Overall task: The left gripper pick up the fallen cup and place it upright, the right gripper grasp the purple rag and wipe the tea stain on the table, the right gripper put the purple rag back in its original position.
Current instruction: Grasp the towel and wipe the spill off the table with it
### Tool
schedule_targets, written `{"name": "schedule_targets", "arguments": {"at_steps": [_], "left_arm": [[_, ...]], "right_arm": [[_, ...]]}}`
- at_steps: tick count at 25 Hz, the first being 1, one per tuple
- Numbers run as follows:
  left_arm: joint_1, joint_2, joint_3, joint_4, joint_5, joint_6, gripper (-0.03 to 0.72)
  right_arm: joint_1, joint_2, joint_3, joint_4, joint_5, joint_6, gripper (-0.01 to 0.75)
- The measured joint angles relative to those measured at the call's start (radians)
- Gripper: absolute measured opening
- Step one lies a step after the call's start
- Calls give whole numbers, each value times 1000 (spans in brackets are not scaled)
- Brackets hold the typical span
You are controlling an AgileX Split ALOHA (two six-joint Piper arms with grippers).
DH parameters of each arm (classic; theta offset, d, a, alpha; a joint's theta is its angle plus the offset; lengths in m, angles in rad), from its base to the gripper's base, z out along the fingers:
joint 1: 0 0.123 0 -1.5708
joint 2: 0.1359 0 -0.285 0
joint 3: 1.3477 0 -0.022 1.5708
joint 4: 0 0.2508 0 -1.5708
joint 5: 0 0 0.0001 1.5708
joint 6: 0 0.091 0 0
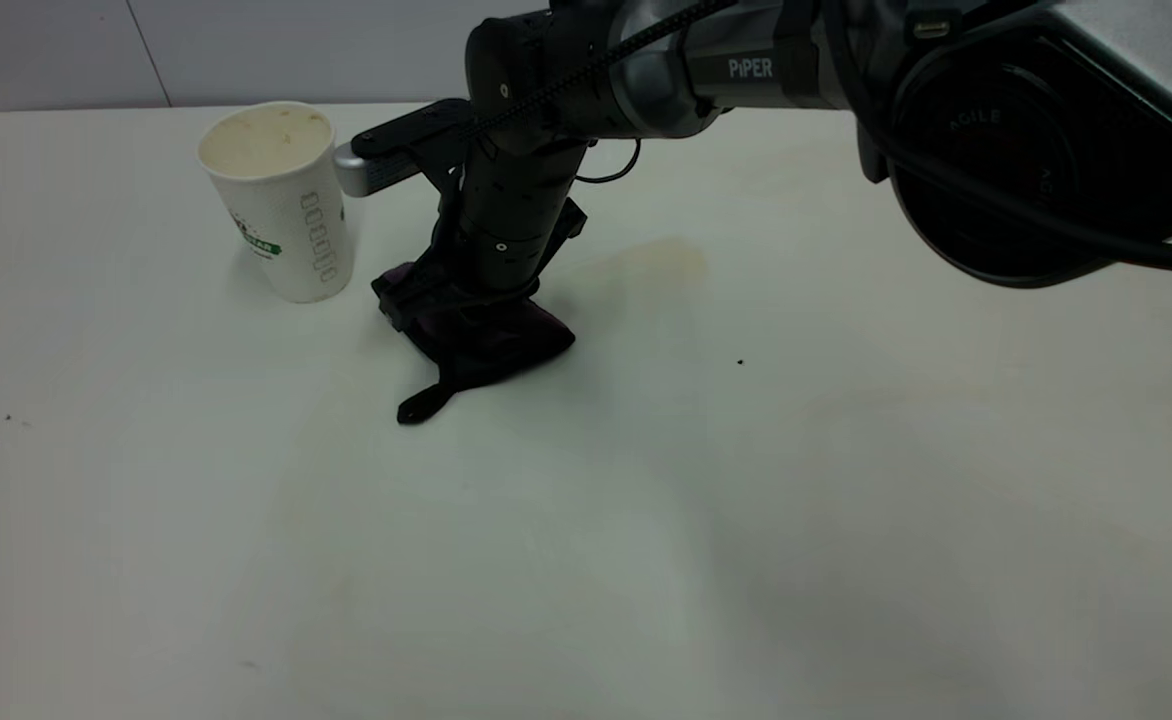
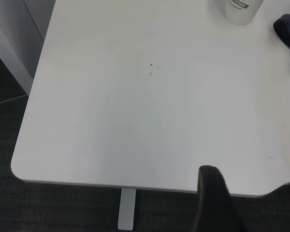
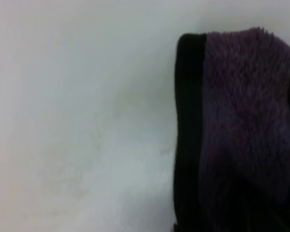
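The white paper cup [image 1: 281, 200] stands upright at the back left of the table [image 1: 646, 520]; its base also shows in the left wrist view [image 2: 239, 9]. My right gripper [image 1: 476, 300] points down at a slant and is shut on the purple rag [image 1: 491, 335], which is bunched on the tabletop just right of the cup, its black loop [image 1: 421, 405] trailing toward the front. The rag fills one side of the right wrist view [image 3: 241, 121]. A faint amber smear of the tea stain [image 1: 661, 260] lies right of the rag. Of my left gripper [image 2: 212, 198] only a dark tip shows, at the table's edge.
The right arm with its grey "PiPER" link [image 1: 746, 70] reaches in over the back right of the table. A tiny black speck [image 1: 740, 362] lies right of the rag. The left wrist view shows the table's rounded corner [image 2: 19, 169] and dark floor beyond.
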Motion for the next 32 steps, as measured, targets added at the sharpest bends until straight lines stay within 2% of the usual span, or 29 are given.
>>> {"name": "schedule_targets", "arguments": {"at_steps": [4, 9, 15, 21, 25, 29, 32], "left_arm": [[0, 0, 0, 0, 0, 0, 450], [0, 0, 0, 0, 0, 0, 450], [0, 0, 0, 0, 0, 0, 450], [0, 0, 0, 0, 0, 0, 450], [0, 0, 0, 0, 0, 0, 450], [0, 0, 0, 0, 0, 0, 450], [0, 0, 0, 0, 0, 0, 450]], "right_arm": [[-47, 3, 0, 3, -32, 3, 53], [-147, 3, 0, -12, -1, 38, 56], [-278, -12, -2, -46, 155, 125, 58], [-428, -19, -8, -42, 346, 136, 64], [-527, -20, -10, -37, 426, 136, 76], [-622, -20, -10, -24, 494, 120, 138], [-678, -21, -10, -2, 540, 98, 293]]}}
